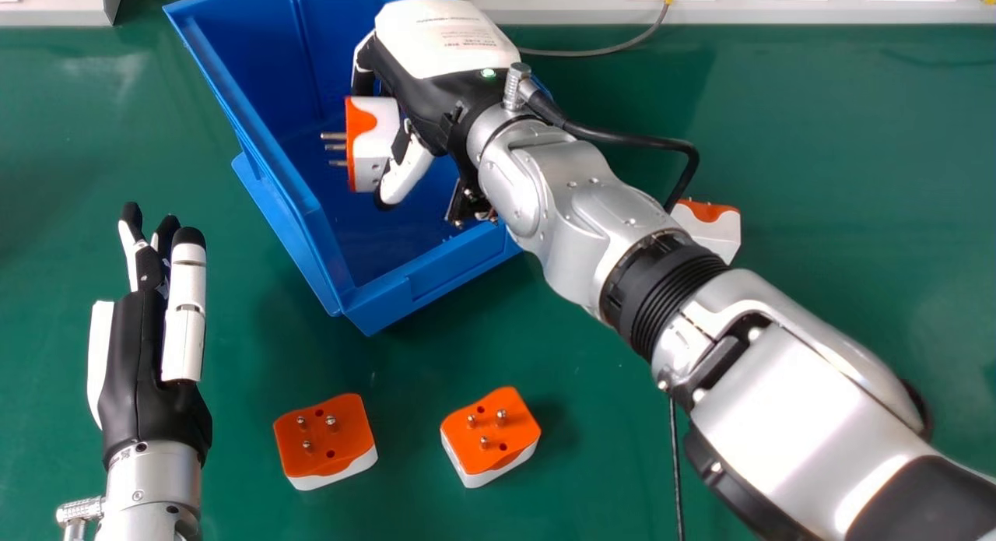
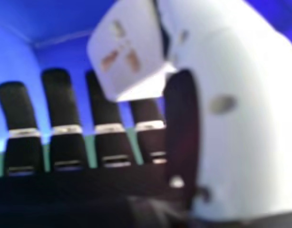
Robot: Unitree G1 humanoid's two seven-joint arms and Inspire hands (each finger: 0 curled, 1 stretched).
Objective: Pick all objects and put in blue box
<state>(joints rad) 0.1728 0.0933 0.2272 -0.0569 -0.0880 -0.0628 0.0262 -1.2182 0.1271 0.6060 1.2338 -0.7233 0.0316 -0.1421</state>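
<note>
Over the blue box (image 1: 436, 280), my right hand (image 1: 443, 82) is shut on a white and orange plug adapter (image 1: 377, 140), its metal pins pointing left. In the right hand view the same adapter (image 2: 129, 52) sits between the fingers and thumb of my right hand (image 2: 227, 109), with blue walls behind. Two more adapters lie pins up on the table: one on the left (image 1: 325, 436) and one near the middle (image 1: 490, 432). Another adapter (image 1: 712, 226) is partly hidden behind my right forearm. My left hand (image 1: 140, 354) is open at the left with nothing in it.
The green table (image 1: 840, 175) carries all of these. A pale ledge (image 1: 576, 8) runs along the back, with a grey cable (image 1: 615, 50) in front of it. A black cable (image 1: 675, 463) passes beside my right forearm.
</note>
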